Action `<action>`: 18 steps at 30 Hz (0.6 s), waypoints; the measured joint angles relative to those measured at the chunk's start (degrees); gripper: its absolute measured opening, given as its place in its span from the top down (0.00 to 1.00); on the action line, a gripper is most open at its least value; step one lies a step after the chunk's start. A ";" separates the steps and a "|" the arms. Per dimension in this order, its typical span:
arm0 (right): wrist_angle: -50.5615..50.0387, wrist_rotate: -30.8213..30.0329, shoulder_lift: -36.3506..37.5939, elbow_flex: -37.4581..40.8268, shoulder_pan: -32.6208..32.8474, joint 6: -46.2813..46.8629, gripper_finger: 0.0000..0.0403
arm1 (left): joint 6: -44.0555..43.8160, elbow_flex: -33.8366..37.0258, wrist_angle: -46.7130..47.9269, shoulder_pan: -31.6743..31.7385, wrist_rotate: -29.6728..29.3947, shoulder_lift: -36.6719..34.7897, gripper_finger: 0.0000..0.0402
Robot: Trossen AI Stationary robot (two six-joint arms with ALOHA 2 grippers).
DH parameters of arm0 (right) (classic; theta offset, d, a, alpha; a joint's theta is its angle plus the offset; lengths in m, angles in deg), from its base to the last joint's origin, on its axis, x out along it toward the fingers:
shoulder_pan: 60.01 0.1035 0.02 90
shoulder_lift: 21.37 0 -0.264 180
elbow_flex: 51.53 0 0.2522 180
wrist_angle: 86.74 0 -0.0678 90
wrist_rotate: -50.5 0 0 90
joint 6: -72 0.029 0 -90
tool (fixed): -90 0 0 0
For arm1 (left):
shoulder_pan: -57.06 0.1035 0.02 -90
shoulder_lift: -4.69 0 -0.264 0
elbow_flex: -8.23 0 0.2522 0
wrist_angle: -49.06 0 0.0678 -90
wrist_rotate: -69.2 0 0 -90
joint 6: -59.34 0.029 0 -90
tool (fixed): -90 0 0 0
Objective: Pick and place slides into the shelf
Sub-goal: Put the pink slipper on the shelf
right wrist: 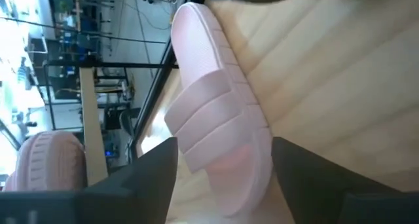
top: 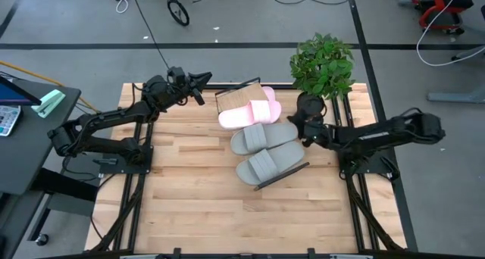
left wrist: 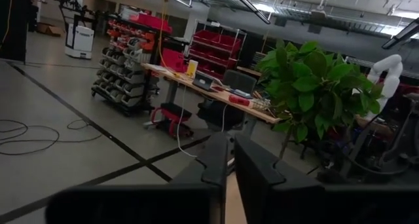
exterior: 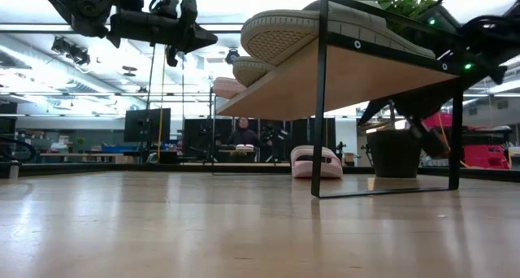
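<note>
High view: light-wood shelf with black metal frame (top: 239,97) carries two grey slides (top: 265,136) and one pale pink slide (top: 244,116); right gripper (top: 300,126), fingers parted, sits just beside them. Left gripper (top: 201,82), fingers closed, hovers off the shelf's far-left corner.

Low view: a second pink slide (exterior: 317,161) lies on the counter (exterior: 244,229) under the shelf.

Right wrist view: pink slide between spread fingers (right wrist: 157,168).

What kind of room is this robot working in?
It looks like a workshop or robot lab: red storage bins on racks, a cluttered workbench, and cables snaking over a grey floor around the plank table.
</note>
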 joint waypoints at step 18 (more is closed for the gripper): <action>32.81 2.98 -15.80 4.70 -6.36 -0.01 0.39 | -0.04 0.02 0.86 -0.02 0.00 -0.02 0.91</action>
